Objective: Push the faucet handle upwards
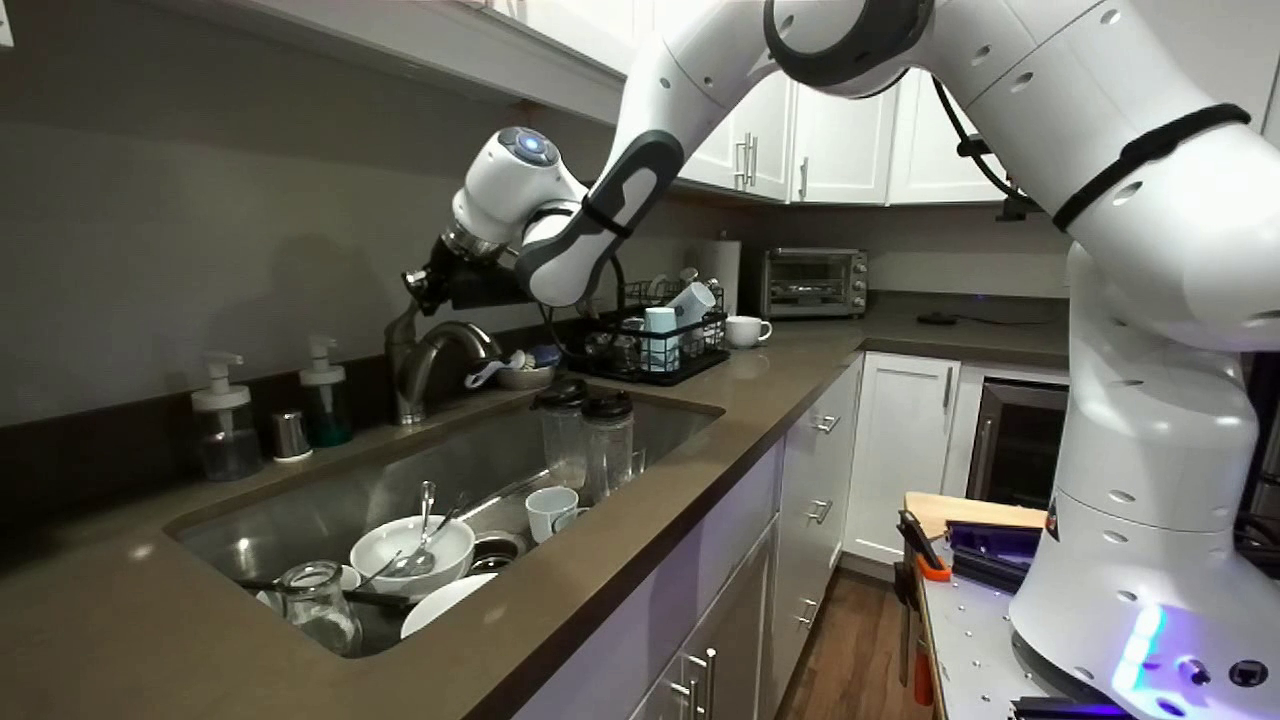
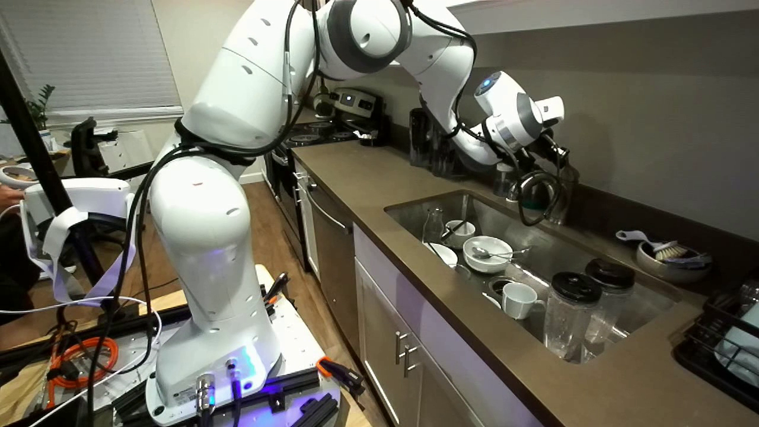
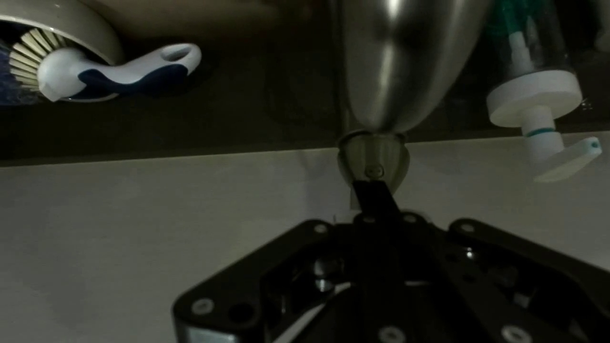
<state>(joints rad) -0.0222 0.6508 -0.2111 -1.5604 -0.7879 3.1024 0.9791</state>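
The arched steel faucet (image 1: 410, 385) stands behind the sink. Its thin handle (image 1: 403, 325) rises from the top of the body, and its upper end meets my gripper (image 1: 415, 288). In the wrist view the steel spout (image 3: 405, 57) is at top centre, with the handle's rounded base (image 3: 374, 155) below it. My dark fingertips (image 3: 369, 185) lie together right over that base and hide most of the lever. I cannot tell whether they touch it. Nothing shows between the fingers. In an exterior view the gripper (image 2: 560, 153) and hanging cables partly cover the faucet.
The sink (image 1: 370, 480) holds bowls (image 1: 415, 550), a mug (image 1: 550, 512) and lidded blender cups (image 1: 608, 440). Soap pumps (image 1: 225, 420) stand beside the faucet. A bowl with a white-handled brush (image 3: 128, 74) is on its other side. A dish rack (image 1: 650, 360) stands farther along. The wall is close behind.
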